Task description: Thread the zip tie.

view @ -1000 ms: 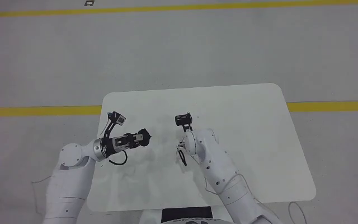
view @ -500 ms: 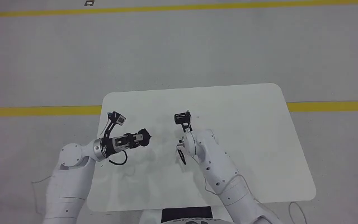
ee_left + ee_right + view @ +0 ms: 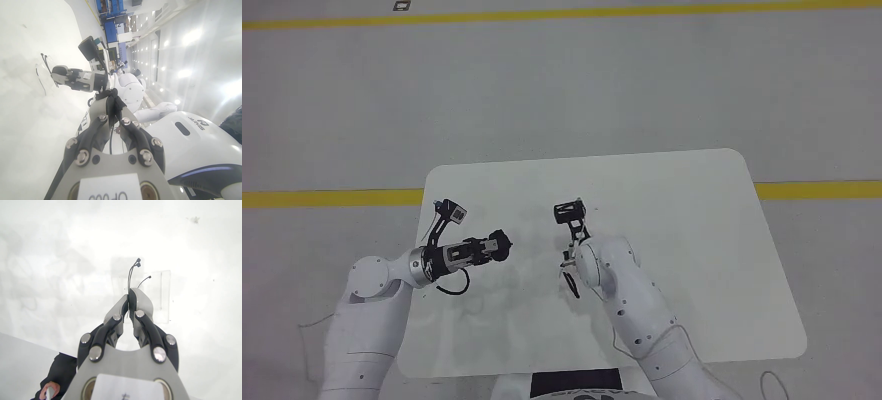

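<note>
Zip ties (image 3: 129, 279) in right pincer (image 3: 129, 297), hardly any shift since earlier.

From the right wrist we see the zip ties (image 3: 130, 275) vanish between the closed pads of the right gripper (image 3: 129, 295), so the gripped stretch is hidden (two heads show beyond the tips, one thin tail behind them). That gripper also covers the tail of a loose tie (image 3: 144, 280) and part of the clear sheet (image 3: 164, 294) under it. At the left gripper (image 3: 112, 93), black material (image 3: 113, 106) bunched over the closed tips keeps us from telling whether anything is pinched there.
</note>
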You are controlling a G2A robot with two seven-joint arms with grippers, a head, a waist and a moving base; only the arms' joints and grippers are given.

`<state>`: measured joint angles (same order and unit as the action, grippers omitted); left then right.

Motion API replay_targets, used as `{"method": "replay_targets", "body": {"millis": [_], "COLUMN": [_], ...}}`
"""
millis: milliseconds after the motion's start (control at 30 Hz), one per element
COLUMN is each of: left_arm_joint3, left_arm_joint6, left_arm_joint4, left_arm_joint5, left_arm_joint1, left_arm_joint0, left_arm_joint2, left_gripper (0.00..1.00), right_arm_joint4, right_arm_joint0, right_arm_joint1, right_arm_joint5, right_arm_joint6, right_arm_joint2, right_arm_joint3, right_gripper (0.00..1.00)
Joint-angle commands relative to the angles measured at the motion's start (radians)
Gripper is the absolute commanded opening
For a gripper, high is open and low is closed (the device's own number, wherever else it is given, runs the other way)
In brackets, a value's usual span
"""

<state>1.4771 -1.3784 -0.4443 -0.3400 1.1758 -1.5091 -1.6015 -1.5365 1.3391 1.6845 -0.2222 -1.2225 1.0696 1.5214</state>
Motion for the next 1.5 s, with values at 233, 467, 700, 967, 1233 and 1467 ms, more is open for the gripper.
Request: {"method": "replay_targets", "body": {"millis": [233, 467, 700, 967, 1233, 1467], "left_arm_joint3": [0.000, 0.000, 0.000, 0.000, 0.000, 0.000], "left_arm_joint6": [0.000, 0.000, 0.000, 0.000, 0.000, 0.000], "left_arm_joint4": [0.000, 0.000, 0.000, 0.000, 0.000, 0.000], "left_arm_joint5": [0.000, 0.000, 0.000, 0.000, 0.000, 0.000], "left_arm_joint1": [0.000, 0.000, 0.000, 0.000, 0.000, 0.000], "left_arm_joint0": [0.000, 0.000, 0.000, 0.000, 0.000, 0.000], "left_arm_joint2": [0.000, 0.000, 0.000, 0.000, 0.000, 0.000], "left_gripper": [0.00, 0.00, 0.00, 0.00, 0.00, 0.00], "right_arm_joint4": [0.043, 0.067, 0.061, 0.060, 0.075, 0.086], "right_arm_joint0": [-0.053, -0.071, -0.077, -0.068, -0.071, -0.070], "right_arm_joint1": [0.003, 0.002, 0.000, -0.003, -0.004, -0.005], "right_arm_joint5": [-0.005, -0.007, -0.022, -0.034, -0.035, -0.038], "right_arm_joint6": [0.011, 0.019, 0.019, 0.012, 0.017, 0.016], "right_arm_joint2": [0.001, 0.003, -0.003, -0.003, -0.014, -0.017], "right_arm_joint3": [-0.094, -0.133, -0.139, -0.124, -0.129, -0.136], "right_gripper": [0.20, 0.21, 0.18, 0.11, 0.09, 0.11]}}
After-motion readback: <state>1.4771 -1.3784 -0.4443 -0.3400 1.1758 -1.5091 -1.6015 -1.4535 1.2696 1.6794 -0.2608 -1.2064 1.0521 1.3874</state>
